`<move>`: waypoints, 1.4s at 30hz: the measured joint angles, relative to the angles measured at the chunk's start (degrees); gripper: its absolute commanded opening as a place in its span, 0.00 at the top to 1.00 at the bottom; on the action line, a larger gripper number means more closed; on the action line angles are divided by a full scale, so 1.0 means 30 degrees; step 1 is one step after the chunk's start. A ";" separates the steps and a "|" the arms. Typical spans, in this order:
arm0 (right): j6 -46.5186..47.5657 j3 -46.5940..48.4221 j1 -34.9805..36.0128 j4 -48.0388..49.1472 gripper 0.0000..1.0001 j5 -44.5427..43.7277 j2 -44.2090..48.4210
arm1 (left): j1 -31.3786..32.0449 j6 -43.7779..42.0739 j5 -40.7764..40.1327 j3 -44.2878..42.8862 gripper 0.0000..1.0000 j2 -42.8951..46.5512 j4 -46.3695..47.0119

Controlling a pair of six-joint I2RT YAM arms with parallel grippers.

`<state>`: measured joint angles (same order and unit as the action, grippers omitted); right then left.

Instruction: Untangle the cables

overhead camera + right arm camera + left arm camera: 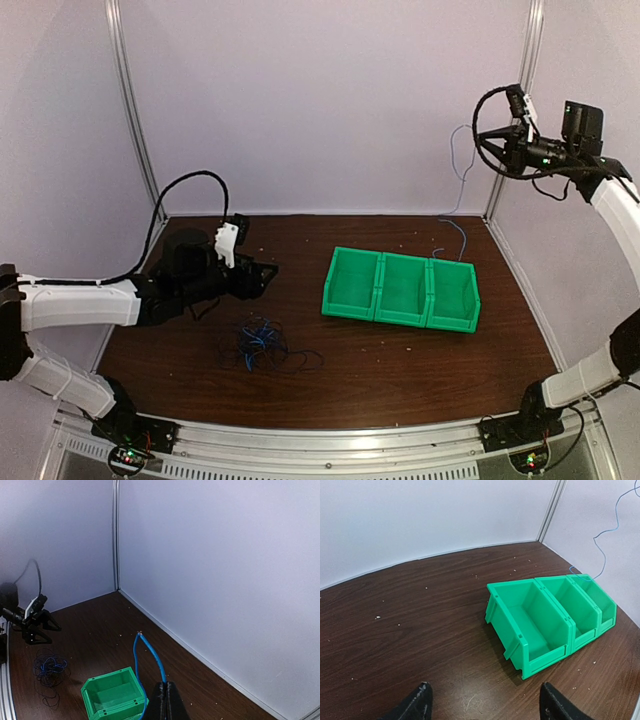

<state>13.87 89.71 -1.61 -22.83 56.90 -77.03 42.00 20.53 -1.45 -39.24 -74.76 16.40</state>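
A small tangle of thin black and blue cables [258, 342] lies on the brown table, left of centre; it also shows in the right wrist view [50, 667]. My left gripper [255, 275] hovers low just behind the tangle, open and empty, its two black fingertips [417, 705] wide apart. My right gripper [482, 140] is raised high at the back right, shut on one blue cable [150, 655]. That cable hangs down along the wall to the table behind the bins [461, 240] and shows in the left wrist view [605, 545].
Three joined green bins [400, 290] stand right of centre, empty as far as I can see; they also show in the left wrist view [545, 620]. Pale walls with metal corner posts [135, 110] close the back and sides. Small crumbs dot the table.
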 measured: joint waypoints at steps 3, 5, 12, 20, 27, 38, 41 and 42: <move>0.0189 -0.0889 -0.0401 -0.0044 1.00 -0.0029 0.0678 | 0.0000 -0.0197 -0.0015 -0.0175 0.26 0.0000 -0.0102; 0.0386 -0.1464 -0.0597 -0.0138 1.00 -0.0095 0.1107 | 0.0000 -0.0313 -0.0022 -0.0277 0.26 0.0000 -0.0087; 0.0991 -0.3534 -0.1450 -0.0364 1.00 -0.0240 0.2149 | 0.0000 -0.0415 -0.0044 -0.0313 0.25 -0.0036 -0.0109; 0.1683 -0.5100 -0.2237 -0.0772 1.00 -0.0219 0.2885 | 0.0000 -0.0765 -0.0051 -0.0678 0.25 -0.0692 -0.0444; 0.2055 -0.5129 -0.2331 -0.1282 1.00 -0.0058 0.3024 | 0.0000 -0.0911 -0.0051 -0.0860 0.25 -0.0940 -0.0488; 0.1931 -0.2164 -0.3177 -0.2331 1.00 0.0780 0.3038 | 0.0000 -0.1115 -0.0007 -0.1523 0.25 -0.1749 -0.0503; 0.1596 -0.1319 -0.3177 -0.2076 1.00 0.1231 0.3133 | 0.0000 -0.1115 0.0066 -0.1719 0.26 -0.2025 -0.0495; 0.1479 -0.1246 -0.3177 -0.1953 1.00 0.1348 0.3184 | 0.0000 -0.1115 0.0087 -0.1734 0.25 -0.2076 -0.0488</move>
<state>18.31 85.97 -11.14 -28.69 60.95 -67.48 42.00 17.19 -1.19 -44.45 -80.99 14.94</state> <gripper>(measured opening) 0.004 0.745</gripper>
